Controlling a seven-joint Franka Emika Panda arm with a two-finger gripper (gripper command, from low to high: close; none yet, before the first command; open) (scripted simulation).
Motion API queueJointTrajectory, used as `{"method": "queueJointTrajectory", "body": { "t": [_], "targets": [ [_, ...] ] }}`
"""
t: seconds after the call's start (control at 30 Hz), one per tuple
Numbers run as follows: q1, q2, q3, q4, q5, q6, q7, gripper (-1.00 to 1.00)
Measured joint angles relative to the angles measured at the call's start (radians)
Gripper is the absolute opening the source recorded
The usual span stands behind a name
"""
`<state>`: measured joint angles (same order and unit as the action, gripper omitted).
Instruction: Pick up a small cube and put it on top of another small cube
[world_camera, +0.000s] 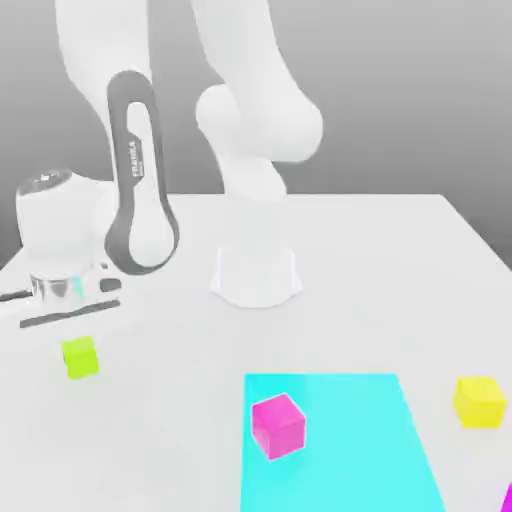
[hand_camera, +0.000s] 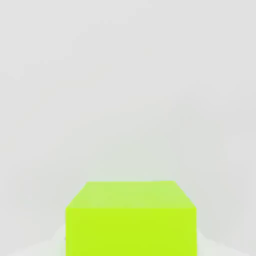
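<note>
The small cube (world_camera: 80, 357), lime yellow-green, sits low on the white table at the exterior view's left. My gripper (world_camera: 77, 332) hangs straight above it, with the white hand pointing down, and is still open. In the hand view the small cube (hand_camera: 130, 225) looms very close against the pale table. The other small cube (world_camera: 479, 401), pure yellow, rests on the table far over at the exterior view's right, well apart from the gripper.
A magenta cube (world_camera: 277, 425) stands on a cyan patch (world_camera: 350, 410) in the front middle of the table. The arm's white base (world_camera: 255, 275) stands behind it. A sliver of another magenta thing (world_camera: 507, 497) shows at the front right corner.
</note>
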<state>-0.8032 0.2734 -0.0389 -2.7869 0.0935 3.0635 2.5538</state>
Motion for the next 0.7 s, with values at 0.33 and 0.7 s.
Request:
{"method": "queueJointTrajectory", "body": {
  "t": [0.33, 0.7],
  "targets": [
    [0.107, -0.187, 0.000, 0.045, -0.124, -0.247, 0.020, -1.00],
    [0.436, 0.010, 0.284, 0.430, -0.300, -0.490, -0.110, -1.00]
  ]
}}
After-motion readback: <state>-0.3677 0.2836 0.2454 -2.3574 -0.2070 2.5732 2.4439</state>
